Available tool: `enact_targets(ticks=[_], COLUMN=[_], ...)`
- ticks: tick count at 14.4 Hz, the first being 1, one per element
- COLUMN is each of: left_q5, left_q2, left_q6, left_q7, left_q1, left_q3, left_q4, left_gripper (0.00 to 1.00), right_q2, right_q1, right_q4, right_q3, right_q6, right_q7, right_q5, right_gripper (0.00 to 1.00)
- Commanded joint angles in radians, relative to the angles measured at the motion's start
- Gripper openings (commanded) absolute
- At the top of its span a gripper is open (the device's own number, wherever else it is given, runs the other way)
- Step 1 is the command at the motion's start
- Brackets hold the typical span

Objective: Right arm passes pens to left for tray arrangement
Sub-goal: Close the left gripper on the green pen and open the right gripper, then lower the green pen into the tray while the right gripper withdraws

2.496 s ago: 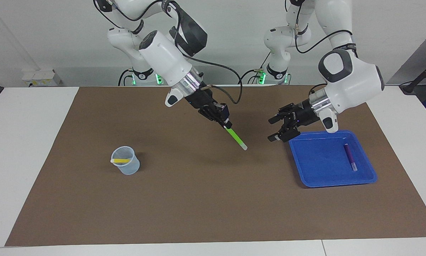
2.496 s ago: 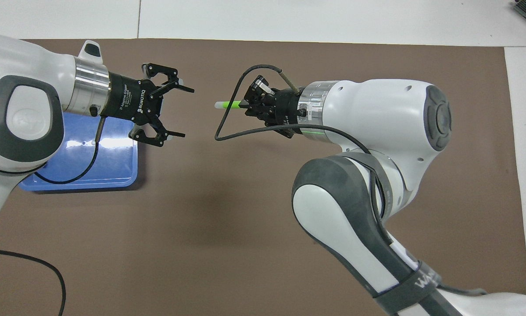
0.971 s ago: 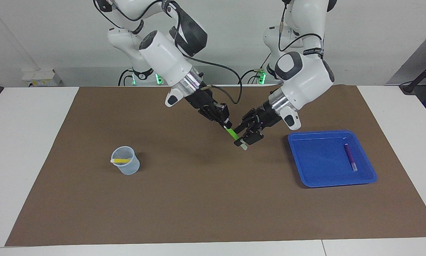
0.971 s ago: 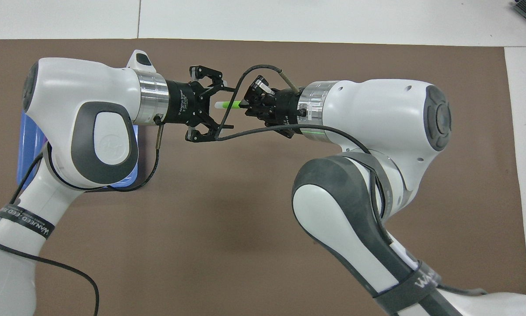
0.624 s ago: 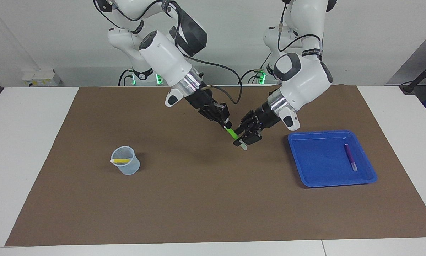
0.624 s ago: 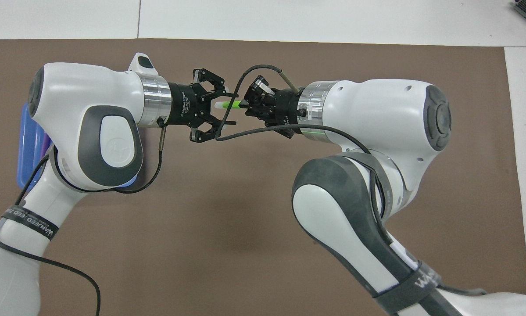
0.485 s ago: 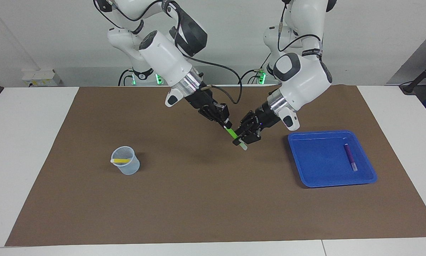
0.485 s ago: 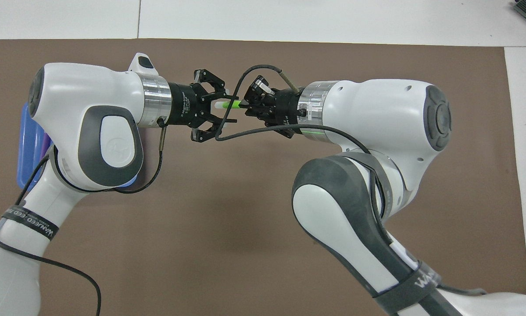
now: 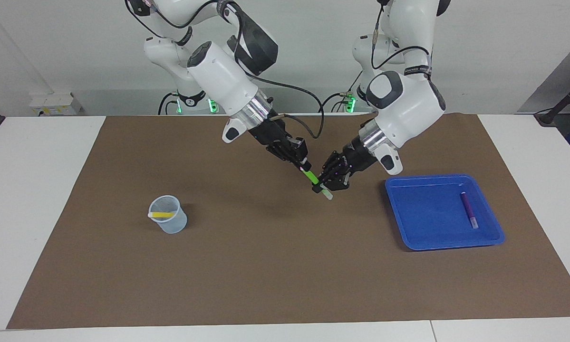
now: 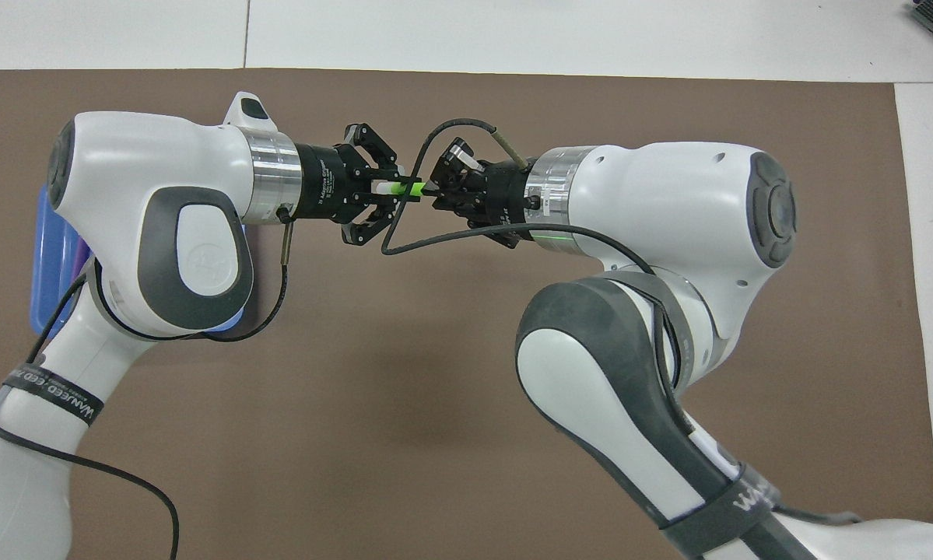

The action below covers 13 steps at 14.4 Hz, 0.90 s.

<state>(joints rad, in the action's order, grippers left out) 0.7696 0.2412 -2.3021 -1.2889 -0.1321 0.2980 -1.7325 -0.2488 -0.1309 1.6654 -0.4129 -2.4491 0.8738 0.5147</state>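
Over mid-desk, the right pincer and the "Adaptive Gripper"-lettered left pincer both pinch the bright green pen, whitish tip toward five o'clock, while the purple pen lies in the blue tray.

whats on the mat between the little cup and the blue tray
Nothing lies on it: in the facing view the brown mat is bare from the cup to the blue tray. Above that stretch both grippers hold the green pen in the air.

Green pen midair; purple in tray.
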Motion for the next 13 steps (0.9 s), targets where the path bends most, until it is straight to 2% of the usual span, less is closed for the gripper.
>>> enact_targets(ticks=[1,4,6,10,13], left_q5=[0.014,0.001,-0.015,-0.280,-0.331], left_q2=[-0.016,-0.016,-0.020,-0.026,-0.034], left_q6=[0.009,0.059,0.108,0.179,0.233], left_q7=[0.000,0.020,0.130,0.259,0.408], left_q1=[-0.006,0.018,0.040,0.062,0.115], left_q3=[-0.007,-0.011,-0.016,-0.017,-0.019], left_q4=[-0.016,-0.009,-0.010,-0.018,-0.021], left_gripper=[0.00,0.00,0.00,0.00,0.00], right_q2=[-0.003,0.003,0.019,0.072,0.100], right_q1=[0.008,0.034,0.065,0.169,0.261], right_q4=[-0.006,-0.016,-0.021,-0.021,-0.019], right_q3=[0.002,0.005,0.011,0.011,0.011], right_q6=[-0.011,0.030,0.089,0.263,0.416], right_q7=[0.005,-0.001,-0.015,-0.149,-0.353], right_q5=[0.024,0.008,0.002,-0.053,-0.165], right_gripper=[1.00,1.00,1.00,1.00,1.00])
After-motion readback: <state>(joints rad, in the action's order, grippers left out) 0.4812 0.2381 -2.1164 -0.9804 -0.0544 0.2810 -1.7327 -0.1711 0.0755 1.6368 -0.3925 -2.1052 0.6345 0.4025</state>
